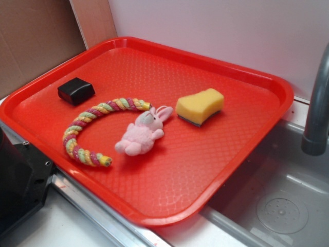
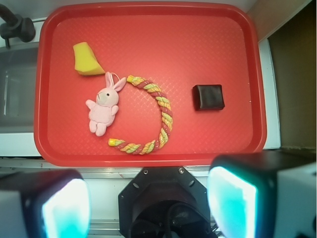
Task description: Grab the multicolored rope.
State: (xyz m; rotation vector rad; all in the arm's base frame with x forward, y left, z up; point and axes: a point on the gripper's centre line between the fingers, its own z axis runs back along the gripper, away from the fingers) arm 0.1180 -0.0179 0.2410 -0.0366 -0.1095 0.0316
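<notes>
Multicolored rope (image 2: 156, 114), curved, on red tray (image 2: 148, 29) beside plush bunny (image 2: 103, 105); gripper (image 2: 148, 203) jaws apart, empty.

The gripper (image 2: 148, 203) hangs with jaws spread wide, open air beneath. Ahead of them, the multicolored rope (image 2: 153, 116) lies uncovered from above; the plush bunny (image 2: 103, 105) crowds its inner curve, while the black block (image 2: 208, 97) sits apart outside.
</notes>
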